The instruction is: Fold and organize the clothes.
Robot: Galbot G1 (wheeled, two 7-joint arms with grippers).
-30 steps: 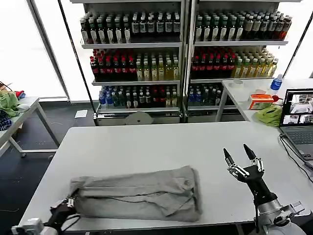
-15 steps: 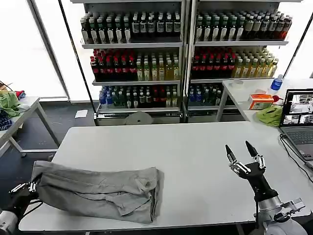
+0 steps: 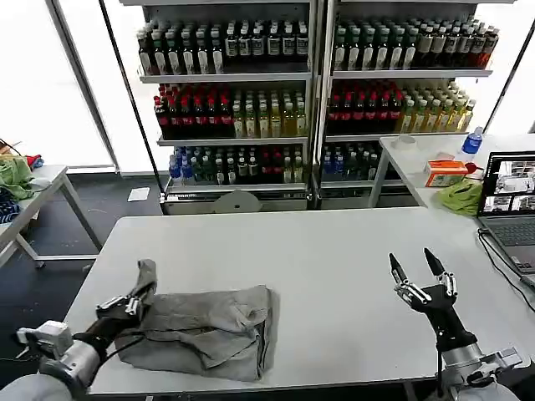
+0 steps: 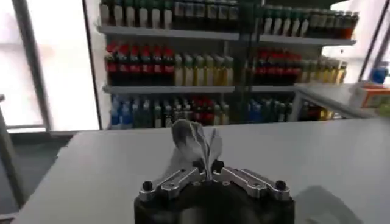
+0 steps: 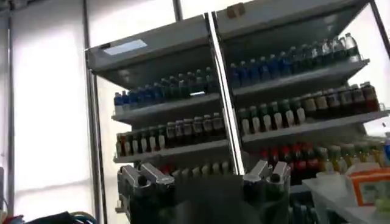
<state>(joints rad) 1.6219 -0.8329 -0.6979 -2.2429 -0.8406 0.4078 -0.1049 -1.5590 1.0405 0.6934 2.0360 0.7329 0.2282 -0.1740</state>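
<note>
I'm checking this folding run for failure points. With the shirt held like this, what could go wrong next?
The left gripper pinches only a small bunch of the light grey shirt, so the cloth could slip free. The shirt's near edge lies close to the white table's front edge and might slide off. The open right gripper isn't steadying it.

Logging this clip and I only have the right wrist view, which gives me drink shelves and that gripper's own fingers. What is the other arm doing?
Observer: The left gripper is shut on a raised corner of the crumpled light grey shirt.
Operator: Where is the shirt?
Observer: It lies bunched on the white table, near the front left edge.
Operator: And my right gripper, where is it relative to that?
Observer: The right gripper hovers open above the table's right side, fingers pointing up, well apart from the shirt.
</note>
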